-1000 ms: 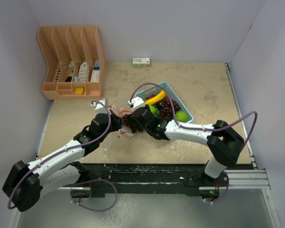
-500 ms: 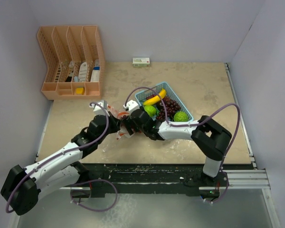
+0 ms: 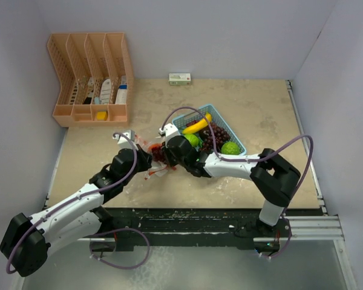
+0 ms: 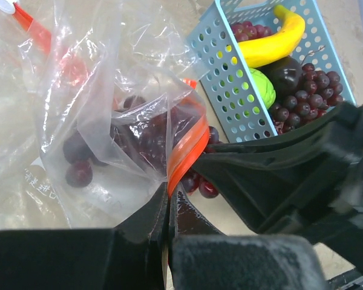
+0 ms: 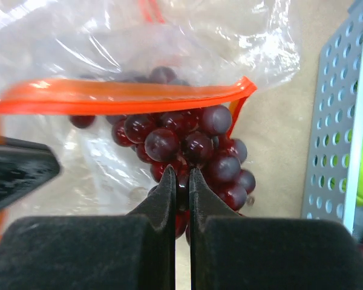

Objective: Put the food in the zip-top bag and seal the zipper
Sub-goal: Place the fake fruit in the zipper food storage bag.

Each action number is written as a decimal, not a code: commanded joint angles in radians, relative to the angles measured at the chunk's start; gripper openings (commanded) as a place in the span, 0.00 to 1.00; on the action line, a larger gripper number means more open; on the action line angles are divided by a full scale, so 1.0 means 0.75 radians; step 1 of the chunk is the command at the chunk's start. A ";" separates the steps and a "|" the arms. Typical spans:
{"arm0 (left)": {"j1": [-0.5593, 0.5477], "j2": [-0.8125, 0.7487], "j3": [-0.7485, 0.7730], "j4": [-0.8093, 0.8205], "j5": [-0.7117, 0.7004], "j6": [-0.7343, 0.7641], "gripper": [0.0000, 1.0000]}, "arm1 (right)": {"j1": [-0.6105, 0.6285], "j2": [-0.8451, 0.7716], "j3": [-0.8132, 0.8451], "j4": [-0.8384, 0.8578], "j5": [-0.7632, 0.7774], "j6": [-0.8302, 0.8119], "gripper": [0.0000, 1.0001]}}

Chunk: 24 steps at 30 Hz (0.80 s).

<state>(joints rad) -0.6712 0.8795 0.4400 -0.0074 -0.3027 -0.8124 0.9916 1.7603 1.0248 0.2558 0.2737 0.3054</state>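
A clear zip-top bag point(image 4: 103, 115) with an orange zipper strip point(image 5: 121, 96) lies left of the light-blue basket point(image 4: 236, 90). My left gripper point(image 4: 168, 196) is shut on the orange strip and holds the mouth up. A dark red grape bunch point(image 5: 193, 148) sits at the bag's mouth, part under the strip and part outside. My right gripper point(image 5: 181, 175) is shut on the bunch's near side. A few grapes point(image 4: 78, 172) show through the plastic. In the basket point(image 3: 239, 145) lie a banana point(image 3: 198, 125), bumpy green fruits point(image 3: 232, 148) and more grapes point(image 3: 215, 136).
A peach desk organizer point(image 3: 91, 78) stands at the back left and a small box point(image 3: 179, 78) against the back wall. White walls close in the table on three sides. The two wrists almost touch above the bag point(image 3: 150, 158).
My right gripper has gone from wide open to shut at the grape bunch. The left gripper keeps its hold on the bag's edge; both arms shifted only slightly.
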 commanded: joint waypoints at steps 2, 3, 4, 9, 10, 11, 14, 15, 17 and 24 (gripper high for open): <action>-0.007 0.006 -0.008 0.084 0.004 -0.025 0.00 | -0.005 -0.099 0.126 0.015 -0.133 0.186 0.00; -0.005 0.000 -0.009 0.086 0.005 -0.024 0.00 | -0.005 -0.104 0.122 0.041 -0.165 0.208 0.00; -0.006 -0.007 -0.009 0.086 0.005 -0.024 0.00 | -0.005 -0.108 0.116 0.057 -0.178 0.229 0.00; -0.007 -0.027 -0.027 0.091 0.005 -0.035 0.00 | -0.005 -0.086 0.062 0.231 -0.304 0.358 0.00; -0.005 -0.029 -0.040 0.108 0.012 -0.048 0.00 | -0.005 -0.076 0.053 0.270 -0.327 0.397 0.00; -0.007 -0.032 -0.054 0.133 0.023 -0.058 0.00 | -0.005 -0.066 0.036 0.325 -0.350 0.442 0.00; -0.006 -0.037 -0.116 0.251 0.067 -0.095 0.00 | -0.007 -0.032 -0.003 0.508 -0.368 0.572 0.00; -0.006 -0.038 -0.135 0.289 0.085 -0.107 0.00 | -0.007 -0.015 -0.004 0.544 -0.356 0.611 0.00; -0.006 -0.037 -0.155 0.341 0.105 -0.117 0.00 | -0.009 0.028 0.007 0.580 -0.322 0.657 0.00; -0.006 -0.110 -0.115 0.285 0.163 -0.127 0.00 | -0.038 0.077 0.030 0.571 -0.237 0.683 0.00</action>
<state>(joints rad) -0.6701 0.8417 0.3305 0.1104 -0.2619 -0.8738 0.9661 1.8462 1.0119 0.5854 0.0742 0.7799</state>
